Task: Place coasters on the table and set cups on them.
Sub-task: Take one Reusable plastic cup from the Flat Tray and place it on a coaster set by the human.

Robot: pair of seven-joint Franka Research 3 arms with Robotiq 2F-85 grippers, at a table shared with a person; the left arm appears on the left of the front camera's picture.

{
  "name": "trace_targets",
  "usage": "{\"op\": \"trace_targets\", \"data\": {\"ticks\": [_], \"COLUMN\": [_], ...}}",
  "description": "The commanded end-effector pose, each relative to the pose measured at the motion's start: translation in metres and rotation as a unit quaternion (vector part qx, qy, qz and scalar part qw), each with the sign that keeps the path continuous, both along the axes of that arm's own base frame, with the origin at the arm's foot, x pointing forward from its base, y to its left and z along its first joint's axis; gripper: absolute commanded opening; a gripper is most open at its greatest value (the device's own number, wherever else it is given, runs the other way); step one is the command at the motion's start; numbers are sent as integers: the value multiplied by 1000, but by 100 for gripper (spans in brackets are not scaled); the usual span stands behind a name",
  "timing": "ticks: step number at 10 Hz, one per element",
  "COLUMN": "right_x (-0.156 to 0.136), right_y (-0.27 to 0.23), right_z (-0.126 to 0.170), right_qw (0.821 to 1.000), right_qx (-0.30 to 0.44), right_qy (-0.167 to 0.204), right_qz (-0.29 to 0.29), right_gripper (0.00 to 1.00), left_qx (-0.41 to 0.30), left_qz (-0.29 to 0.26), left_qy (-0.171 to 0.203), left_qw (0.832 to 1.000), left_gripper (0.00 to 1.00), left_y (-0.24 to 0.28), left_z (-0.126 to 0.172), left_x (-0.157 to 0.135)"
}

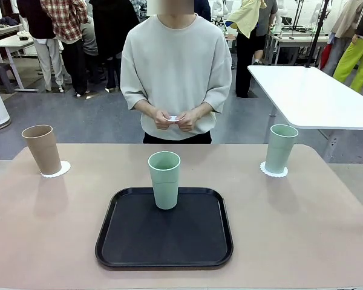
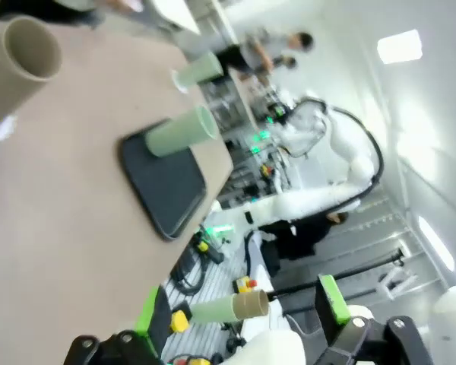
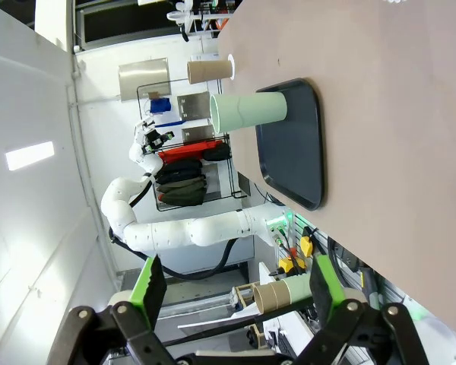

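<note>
Front view: the tan cup (image 1: 41, 149) stands upright on the left coaster (image 1: 56, 170) at the far left of the table (image 1: 302, 229). Far right, a mint cup (image 1: 281, 148) stands on the right coaster (image 1: 273, 171). At centre, the second mint cup (image 1: 164, 179) is upright on the black tray (image 1: 163, 244), near its far edge. Beyond the table, the person's hands (image 1: 187, 121) pinch a third coaster (image 1: 172, 118).

Left wrist view: the left gripper (image 2: 242, 304) hangs clear of the table, fingers spread wide, nothing between them.

Right wrist view: the right gripper (image 3: 235, 289) is spread and empty too, off the table's edge, with the tray and the second mint cup ahead.
</note>
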State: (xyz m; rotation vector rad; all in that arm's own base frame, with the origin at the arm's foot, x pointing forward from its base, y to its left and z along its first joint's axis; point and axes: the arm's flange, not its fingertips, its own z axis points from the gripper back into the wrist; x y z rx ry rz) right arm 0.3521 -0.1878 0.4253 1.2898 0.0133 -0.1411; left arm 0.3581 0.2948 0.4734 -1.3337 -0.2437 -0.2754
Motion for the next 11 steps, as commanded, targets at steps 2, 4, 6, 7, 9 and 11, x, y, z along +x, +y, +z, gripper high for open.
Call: {"op": "trace_targets", "data": {"ticks": [2, 4, 6, 7, 9, 11], "right_x": [0, 0, 0, 0, 0, 0], "right_y": [0, 0, 0, 0, 0, 0], "right_z": [1, 1, 1, 1, 1, 1], "right_qw": [1000, 1000, 1000, 1000, 1000, 1000], "right_qx": [4, 4, 4, 4, 4, 4], "right_qy": [-2, -2, -2, -2, -2, -2], "right_qz": [1, 1, 1, 1, 1, 1], "right_gripper": [100, 100, 100, 100, 100, 100], "left_qx": [83, 102, 111, 124, 99, 99], "left_qz": [15, 12, 12, 14, 6, 6], "left_qy": [29, 43, 43, 33, 35, 35], "left_qw": [996, 994, 993, 992, 994, 994], "left_gripper": [100, 100, 100, 100, 100, 100], "left_y": [20, 18, 12, 6, 20, 20], "left_z": [29, 29, 26, 26, 28, 28], "left_x": [-9, -9, -9, -8, -5, -5]}}
